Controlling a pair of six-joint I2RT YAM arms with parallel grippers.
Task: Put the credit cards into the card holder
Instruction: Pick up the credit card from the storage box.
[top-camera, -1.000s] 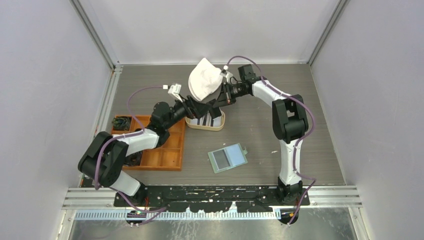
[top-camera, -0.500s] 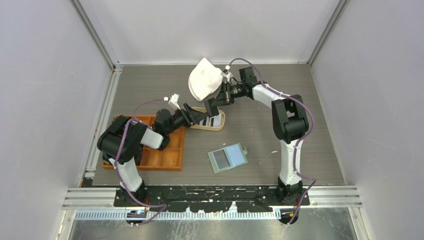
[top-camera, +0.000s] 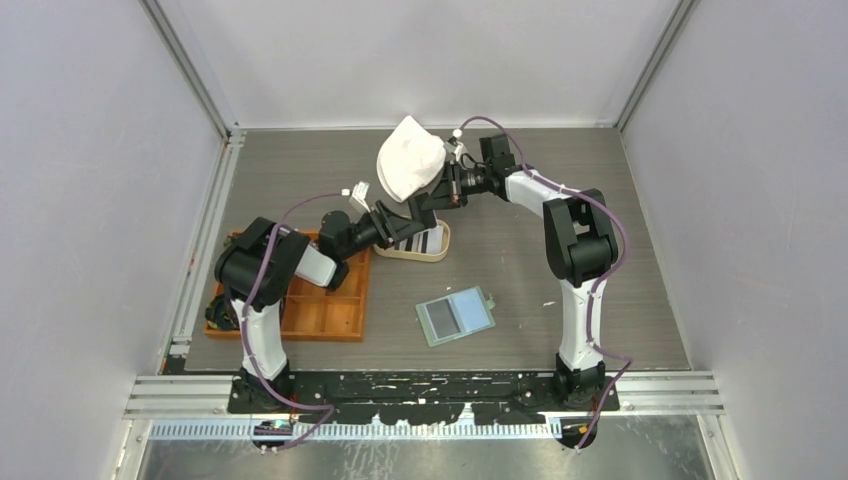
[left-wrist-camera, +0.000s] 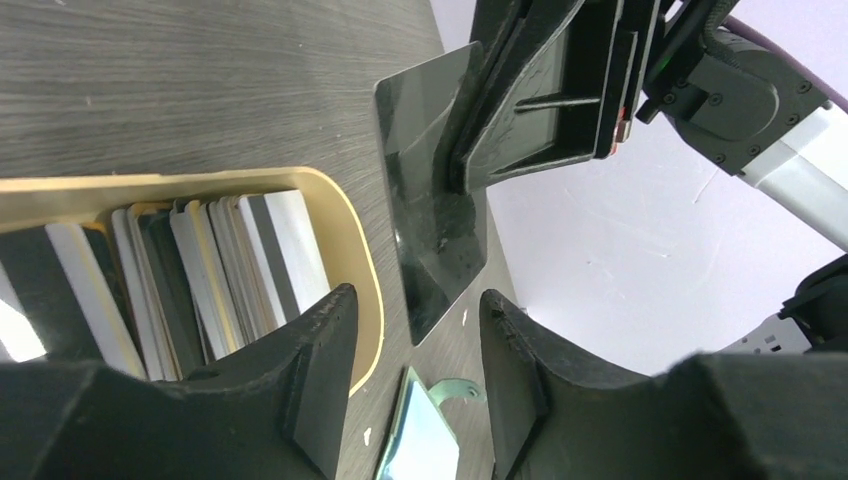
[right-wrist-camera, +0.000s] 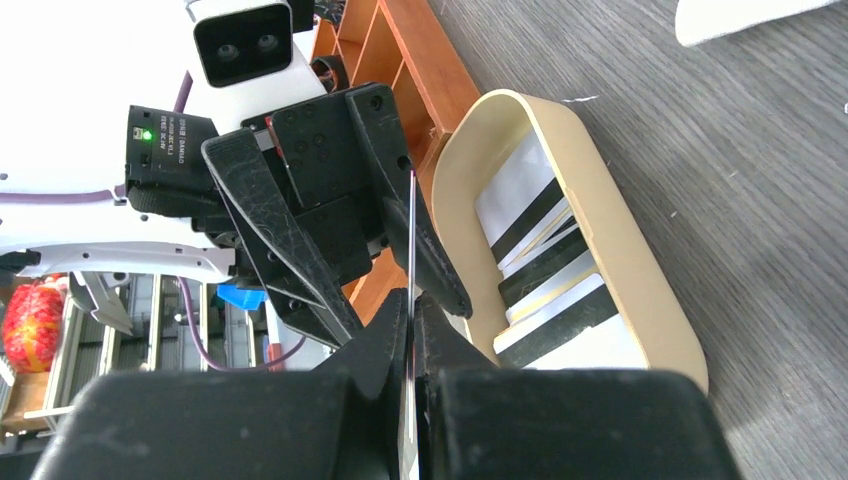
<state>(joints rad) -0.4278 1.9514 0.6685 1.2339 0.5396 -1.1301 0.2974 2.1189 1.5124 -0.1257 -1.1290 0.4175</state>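
Your right end effector (right-wrist-camera: 411, 308) is pressed together on a black credit card (left-wrist-camera: 432, 235), pinching it by one end and holding it on edge in the air, close by the rim of the oval tan tray (top-camera: 440, 250). Your left end effector (left-wrist-camera: 415, 300) is spread, with one finger (left-wrist-camera: 310, 370) on each side of the card's free corner. The left wrist view shows a gap on both sides. More credit cards (left-wrist-camera: 215, 270), black and pale, stand on edge inside the tray. The card holder (top-camera: 455, 315) lies open on the counter (top-camera: 600, 200), nearer than the tray and apart from both arms. An orange compartmented tray (top-camera: 335, 310) sits left of the oval tray, and a white cloth (top-camera: 408, 160) lies beyond it.
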